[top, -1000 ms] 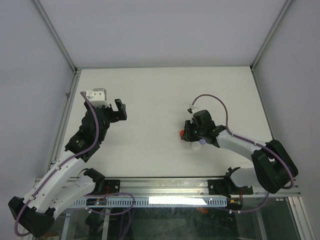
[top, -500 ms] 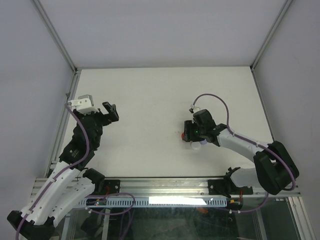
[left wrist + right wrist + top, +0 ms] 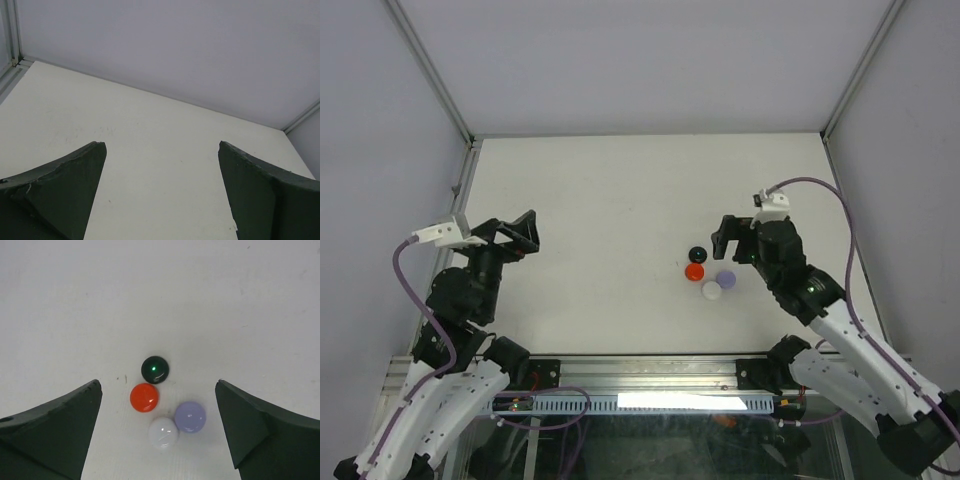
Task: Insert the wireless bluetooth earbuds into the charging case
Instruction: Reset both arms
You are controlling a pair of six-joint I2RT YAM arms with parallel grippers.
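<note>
Four round charging cases lie shut in a tight cluster on the table: black (image 3: 697,253) (image 3: 155,369) with a green light on its lid, red (image 3: 694,271) (image 3: 144,397), white (image 3: 711,290) (image 3: 163,432) and lilac (image 3: 725,278) (image 3: 190,416). No earbuds show in any view. My right gripper (image 3: 735,241) (image 3: 159,385) hangs open just right of the cluster, lifted off the table, holding nothing. My left gripper (image 3: 519,236) (image 3: 162,145) is open and empty over the left side of the table, far from the cases.
The white table (image 3: 620,190) is walled by pale panels with metal posts (image 3: 460,190) at the left and right edges. A rail (image 3: 650,372) runs along the near edge by the arm bases.
My right gripper opened and pulled back up and to the right, uncovering all the cases. My left arm drew back toward the near left.
</note>
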